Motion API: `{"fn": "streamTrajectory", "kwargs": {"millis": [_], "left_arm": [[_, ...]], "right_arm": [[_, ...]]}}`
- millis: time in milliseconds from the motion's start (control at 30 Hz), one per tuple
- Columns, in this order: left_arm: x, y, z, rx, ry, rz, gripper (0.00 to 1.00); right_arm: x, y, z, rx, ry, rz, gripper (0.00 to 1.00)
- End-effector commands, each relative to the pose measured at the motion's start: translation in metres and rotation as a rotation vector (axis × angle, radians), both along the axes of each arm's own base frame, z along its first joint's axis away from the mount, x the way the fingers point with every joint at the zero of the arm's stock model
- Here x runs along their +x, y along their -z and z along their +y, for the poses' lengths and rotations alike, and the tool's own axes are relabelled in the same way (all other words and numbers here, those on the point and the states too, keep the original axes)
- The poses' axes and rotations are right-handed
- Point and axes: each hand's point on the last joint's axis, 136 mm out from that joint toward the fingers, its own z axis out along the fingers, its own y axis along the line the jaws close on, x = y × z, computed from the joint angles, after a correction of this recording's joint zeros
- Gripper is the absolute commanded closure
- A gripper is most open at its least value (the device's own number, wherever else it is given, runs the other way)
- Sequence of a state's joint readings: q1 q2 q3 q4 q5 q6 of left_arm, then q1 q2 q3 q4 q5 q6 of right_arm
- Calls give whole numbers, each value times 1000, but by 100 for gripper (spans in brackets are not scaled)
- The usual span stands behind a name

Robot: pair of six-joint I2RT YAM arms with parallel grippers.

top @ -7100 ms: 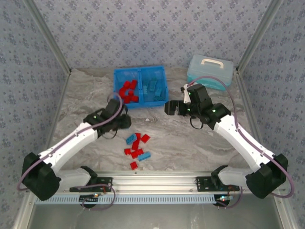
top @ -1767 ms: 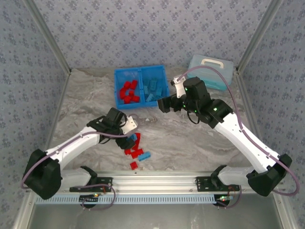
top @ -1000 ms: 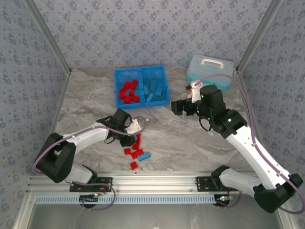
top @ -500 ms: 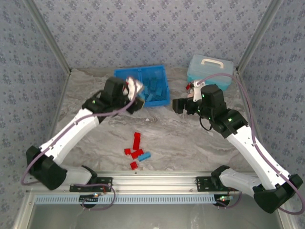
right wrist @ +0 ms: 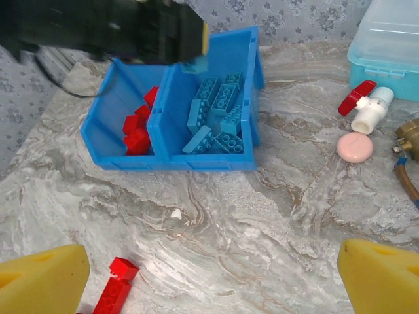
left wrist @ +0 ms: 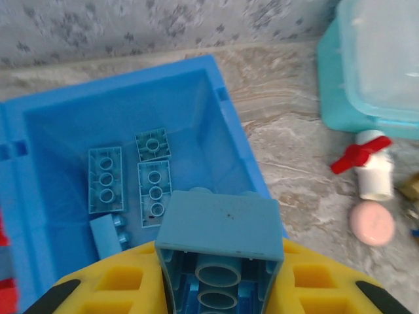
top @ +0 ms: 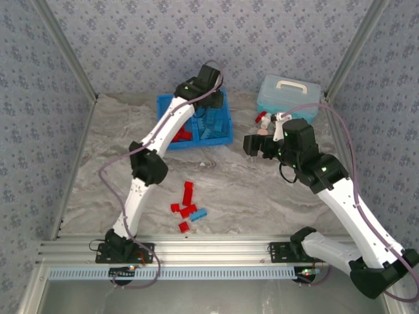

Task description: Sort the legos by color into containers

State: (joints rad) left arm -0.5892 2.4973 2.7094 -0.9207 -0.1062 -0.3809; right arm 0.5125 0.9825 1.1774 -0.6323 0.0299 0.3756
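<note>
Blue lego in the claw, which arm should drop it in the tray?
Left. The left claw is shut on the blue lego right above the compartment holding the other blue legos. The right claw is open, empty, and back over the table.

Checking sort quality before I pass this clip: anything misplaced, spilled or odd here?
Nothing mis-sorted: the tray holds red bricks left, blue bricks right. Odd ones out are a red-handled valve, a pink disc and a brass fitting lying loose on the table beside the pale case; they are not legos.
</note>
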Motion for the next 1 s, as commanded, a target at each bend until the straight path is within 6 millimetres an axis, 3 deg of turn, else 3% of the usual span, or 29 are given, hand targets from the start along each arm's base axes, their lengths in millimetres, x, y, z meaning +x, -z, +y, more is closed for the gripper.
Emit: {"fn": "streamTrajectory", "kwargs": {"millis": [0,100,200,267,367,533,633,767,867,967], "left_arm": [[6,10,4,-41,-71,33,76],[21,27,-5,-80,-73,12,73],[33,33,-10,-149,-81,17,69],[38,30,-15,-199,-73,14,55],[38,18,-21,-240,-45,-1,43],[29,-18,-14,-246,-39,-31,40],[11,-58,-8,-240,-14,-65,40],[-36,-109,6,-159,53,-101,39],[-80,-120,26,-59,78,-102,39],[-125,-107,55,-17,59,-84,39]], "right_arm": [[-9,6,-9,8,33,35,0],[-12,5,-12,8,37,35,0],[-15,4,-13,7,39,37,0],[-15,3,-15,9,44,35,0],[-15,3,-14,17,44,36,0],[-13,0,-11,29,39,30,0],[-11,4,-10,23,39,38,0],[-8,18,-6,5,29,76,0],[-7,32,0,-1,14,115,0],[-5,50,11,-2,-9,160,0]]}}
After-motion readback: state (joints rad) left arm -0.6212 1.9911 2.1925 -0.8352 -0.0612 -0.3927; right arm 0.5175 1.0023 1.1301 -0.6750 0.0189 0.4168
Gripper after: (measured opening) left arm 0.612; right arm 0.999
